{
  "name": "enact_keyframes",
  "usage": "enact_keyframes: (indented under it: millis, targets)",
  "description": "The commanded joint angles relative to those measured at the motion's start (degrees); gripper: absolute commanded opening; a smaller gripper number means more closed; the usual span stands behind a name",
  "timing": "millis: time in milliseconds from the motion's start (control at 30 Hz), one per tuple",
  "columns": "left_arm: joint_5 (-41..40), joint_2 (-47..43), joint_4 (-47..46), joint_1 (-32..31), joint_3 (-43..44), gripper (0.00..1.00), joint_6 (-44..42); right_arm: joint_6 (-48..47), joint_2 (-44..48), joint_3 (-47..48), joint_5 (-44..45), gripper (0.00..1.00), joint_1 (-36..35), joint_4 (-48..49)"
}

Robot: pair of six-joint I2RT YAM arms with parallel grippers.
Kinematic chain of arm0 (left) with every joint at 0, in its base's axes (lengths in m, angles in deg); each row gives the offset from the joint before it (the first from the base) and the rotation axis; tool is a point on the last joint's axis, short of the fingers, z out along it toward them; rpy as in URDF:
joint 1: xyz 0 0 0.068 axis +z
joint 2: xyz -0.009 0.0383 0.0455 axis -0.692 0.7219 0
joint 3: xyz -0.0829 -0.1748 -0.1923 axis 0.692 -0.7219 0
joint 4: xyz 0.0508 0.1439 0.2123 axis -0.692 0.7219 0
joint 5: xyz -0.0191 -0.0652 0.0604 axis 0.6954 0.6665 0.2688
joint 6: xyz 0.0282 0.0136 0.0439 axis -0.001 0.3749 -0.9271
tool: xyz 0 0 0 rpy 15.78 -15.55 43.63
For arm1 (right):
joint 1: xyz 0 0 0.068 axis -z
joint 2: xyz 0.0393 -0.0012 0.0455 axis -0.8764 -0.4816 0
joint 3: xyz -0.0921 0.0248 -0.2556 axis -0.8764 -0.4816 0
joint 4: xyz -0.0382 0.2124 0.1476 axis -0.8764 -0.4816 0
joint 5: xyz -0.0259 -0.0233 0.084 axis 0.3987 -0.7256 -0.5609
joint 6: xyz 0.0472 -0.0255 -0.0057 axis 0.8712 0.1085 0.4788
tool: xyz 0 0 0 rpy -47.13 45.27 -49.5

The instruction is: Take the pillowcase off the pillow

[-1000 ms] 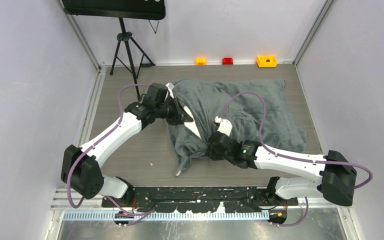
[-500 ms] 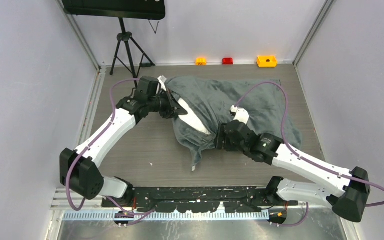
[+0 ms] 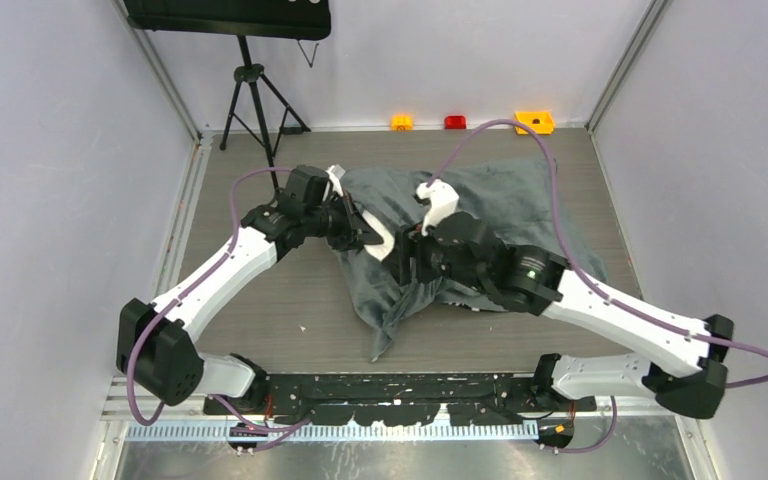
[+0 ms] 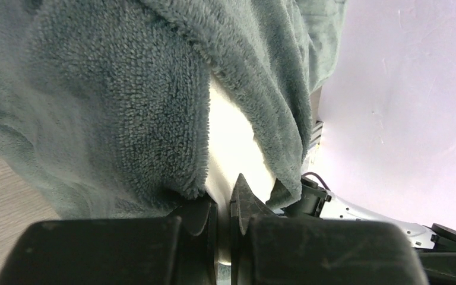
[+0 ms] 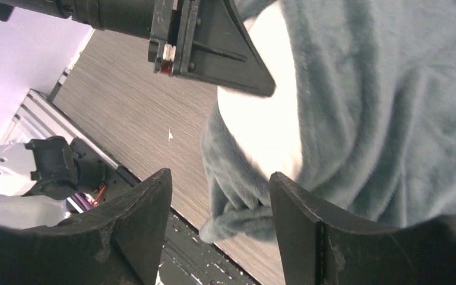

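Observation:
The dark grey plush pillowcase [image 3: 505, 200] lies crumpled on the wooden table, still round most of the pillow. A white corner of the pillow [image 3: 381, 243] pokes out of its left opening. My left gripper [image 3: 365, 232] is shut on that white corner [image 4: 237, 154], with pillowcase fabric [image 4: 113, 107] draped to either side of the pinch. My right gripper [image 3: 405, 262] hovers open just right of it. Between and beyond its spread fingers [image 5: 148, 205] hangs a fold of the pillowcase [image 5: 243, 214], untouched. The white pillow [image 5: 261, 119] and the left gripper's fingers [image 5: 225, 53] show above.
A black tripod [image 3: 250, 100] stands at the back left. Small yellow [image 3: 401, 122], red [image 3: 455, 122] and larger yellow [image 3: 534, 122] bins sit along the back wall. Pale walls close both sides, and a metal rail [image 3: 360, 428] runs along the near edge.
My right gripper has opened, let go of the pillowcase, and moved back and left toward the left gripper. The left gripper kept its grip on the pillow corner, shifting slightly.

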Motion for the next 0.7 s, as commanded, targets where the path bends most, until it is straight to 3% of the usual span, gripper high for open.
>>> enact_keyframes:
  millis: [0, 233, 533, 667]
  targets:
    - [1.50, -4.21, -5.58, -0.60, 1.37, 0.00, 0.87, -4.65, -6.38, 3.04, -2.57, 0.65, -0.05, 5.36]
    - [1.61, -5.55, -5.46, -0.87, 0.85, 0.00, 1.26, -5.43, -14.08, 2.76, -3.08, 0.63, -0.17, 7.61]
    - [2.17, -3.71, -6.54, -0.92, 1.51, 0.00, 1.75, -3.14, -13.16, -2.15, -13.21, 0.17, -2.30, 13.38]
    - [1.98, -3.06, -6.33, -0.92, 3.05, 0.00, 1.86, -1.64, -14.08, -5.06, -13.85, 0.10, -2.36, 15.36]
